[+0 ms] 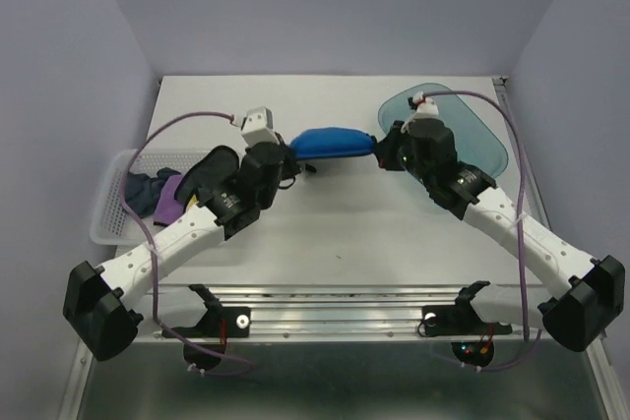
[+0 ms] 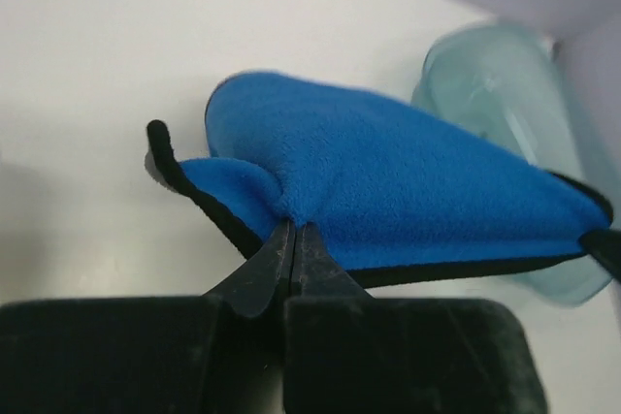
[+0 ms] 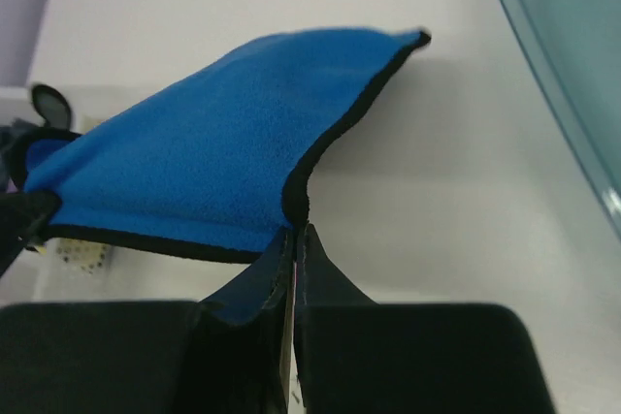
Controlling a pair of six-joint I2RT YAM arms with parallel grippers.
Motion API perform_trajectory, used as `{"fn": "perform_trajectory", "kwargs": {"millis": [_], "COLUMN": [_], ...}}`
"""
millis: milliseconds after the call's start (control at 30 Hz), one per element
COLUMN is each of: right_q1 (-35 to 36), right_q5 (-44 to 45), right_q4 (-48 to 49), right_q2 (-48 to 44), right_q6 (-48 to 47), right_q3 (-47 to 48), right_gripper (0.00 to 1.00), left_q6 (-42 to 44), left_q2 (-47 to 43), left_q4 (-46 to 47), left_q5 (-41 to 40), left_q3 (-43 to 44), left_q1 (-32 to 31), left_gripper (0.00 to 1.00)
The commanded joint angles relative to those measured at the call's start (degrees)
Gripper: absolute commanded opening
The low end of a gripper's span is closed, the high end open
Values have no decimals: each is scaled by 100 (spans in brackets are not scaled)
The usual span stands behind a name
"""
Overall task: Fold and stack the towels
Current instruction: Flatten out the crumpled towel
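The left claw (image 2: pixel 291 239) is pinched shut on one black-edged end of the blue towel (image 1: pixel 330 143). The right claw (image 3: pixel 294 238) is pinched shut on the opposite end. The towel hangs stretched between the two claws, doubled over loosely and seemingly lifted off the table (image 1: pixel 345 233).

Just behind the right claw sits the teal tray (image 1: pixel 492 150); no towel shows in the part of it that is visible. Well out beyond the left claw, past its arm, the white basket (image 1: pixel 106 218) holds the purple towel (image 1: pixel 169 200) and the dark navy towel (image 1: pixel 145 187), both bunched up.

I judge the task to be at an early stage. The first towel is only mid-fold and not yet laid flat, no stack exists, and more towels wait unfolded.
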Motion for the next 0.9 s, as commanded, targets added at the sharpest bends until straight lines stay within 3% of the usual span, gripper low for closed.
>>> {"fn": "perform_trajectory", "kwargs": {"millis": [0,67,100,167,200,333,400,533,867], "right_q1": [-126,-117,-126,-126,-126,-126,-126,-126,-126], "right_q5": [522,287,102,-154,-199,-305,-234,-147,443], "right_q4": [-946,-1098,-1159,-1439,-1467,-1590,-1617,-1652,-1661], "right_q2": [-581,-846,-952,-1216,-1339,-1384,-1349,-1086,-619], "right_q6": [890,1347,1349,1428,1420,1140,1016,848,1463], "right_q3": [-1355,-2127,-2279,-2447,-2483,-2361,-2238,-2097,-2404], "right_gripper": [1,7,9,31,52,88,100,100,100], "left_q6": [-852,-1134,-1135,-1327,-1424,-1679,-1846,-2048,-2909], "left_q2": [-280,-421,-569,-806,-904,-1089,-1028,-756,228], "left_q4": [5,14,23,-327,-607,-908,-1031,-1409,-1366], "left_q5": [936,1068,1060,736,543,411,278,356,841], "left_q3": [-1367,-1806,-1834,-1791,-1773,-1817,-1817,-1720,-2036], "left_q1": [-344,-723,-899,-1374,-1532,-1542,-1542,-1542,-1542], "left_gripper": [19,56,97,99,99,99,99,99,99]}}
